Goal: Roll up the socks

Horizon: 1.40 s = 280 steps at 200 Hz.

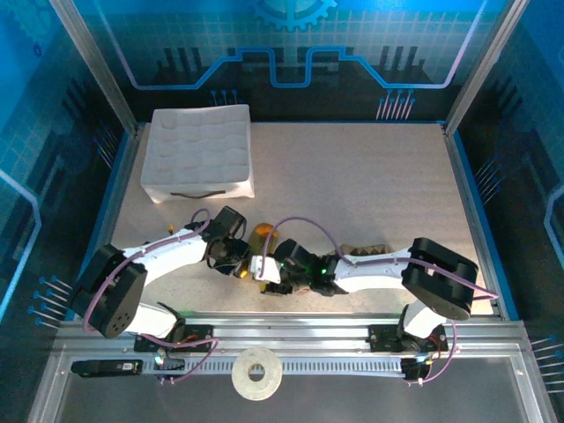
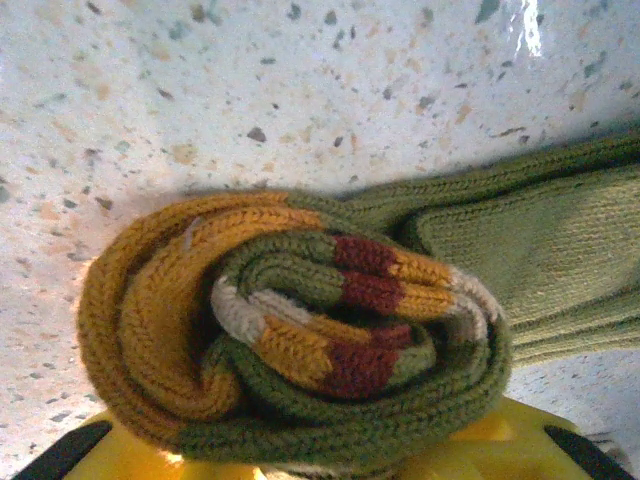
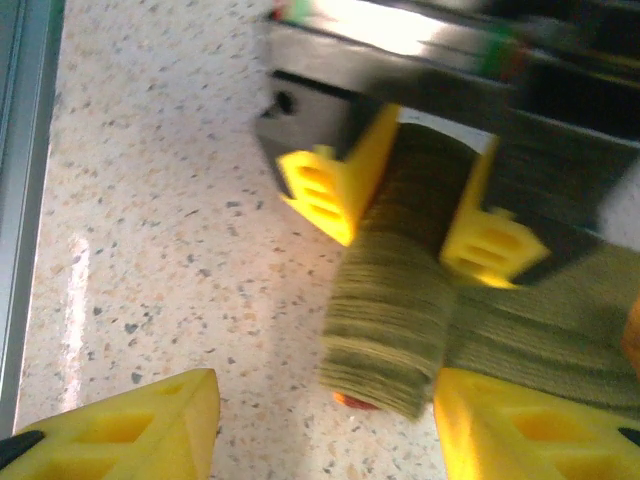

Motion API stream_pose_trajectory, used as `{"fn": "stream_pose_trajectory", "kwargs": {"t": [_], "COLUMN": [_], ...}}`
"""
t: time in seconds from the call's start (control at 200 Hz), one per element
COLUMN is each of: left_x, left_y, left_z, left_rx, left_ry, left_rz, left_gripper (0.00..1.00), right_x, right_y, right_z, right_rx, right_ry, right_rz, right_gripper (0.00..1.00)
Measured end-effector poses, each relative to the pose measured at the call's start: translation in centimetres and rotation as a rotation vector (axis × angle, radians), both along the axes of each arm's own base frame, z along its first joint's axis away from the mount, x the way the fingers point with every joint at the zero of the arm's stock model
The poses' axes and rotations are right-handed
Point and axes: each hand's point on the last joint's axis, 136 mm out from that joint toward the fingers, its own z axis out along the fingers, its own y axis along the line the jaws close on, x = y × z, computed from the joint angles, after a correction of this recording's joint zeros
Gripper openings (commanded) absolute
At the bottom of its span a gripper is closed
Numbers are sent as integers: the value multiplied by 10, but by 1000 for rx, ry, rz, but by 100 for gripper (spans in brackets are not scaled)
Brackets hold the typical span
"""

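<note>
Left wrist view is showing the olive-green sock [image 2: 300,330] rolled up tight, left gripper [image 3: 415,215] squeezing it, right gripper [image 3: 325,430] hanging partly open, foam tray [image 1: 198,150] sitting well apart.

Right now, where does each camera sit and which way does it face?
Top external: above and behind the bases, looking down on the table; both arms show, left gripper and right gripper meeting near the front edge.
Left wrist: close over the table, facing the coiled end of the olive-green sock; its own yellow finger at the bottom edge.
Right wrist: low, facing the left gripper clamped on the roll; its own yellow fingers spread at the bottom.
Shared: both wrist views show that same sock roll.
</note>
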Motion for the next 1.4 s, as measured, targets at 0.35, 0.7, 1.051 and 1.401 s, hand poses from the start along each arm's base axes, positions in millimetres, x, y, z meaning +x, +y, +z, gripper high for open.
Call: {"fn": "stream_pose_trajectory", "kwargs": {"t": [0.35, 0.7, 1.051, 1.401], "left_x": [2, 12, 23, 25], "left_y": [-6, 4, 26, 35], "left_z": [-1, 2, 40, 54], "left_rx": [-16, -63, -174, -200], "left_ry": [61, 59, -2, -58], "left_rz": [-19, 29, 194, 227], "left_gripper": [36, 54, 93, 84], "right_x": [26, 45, 56, 61], "right_y": [14, 20, 21, 23], "right_z": [-23, -24, -26, -27], "right_rx": [-181, -199, -31, 99], "right_ry": [-254, -282, 3, 283], "right_rz": [-40, -110, -125, -117], "right_gripper": [45, 0, 0, 0]}}
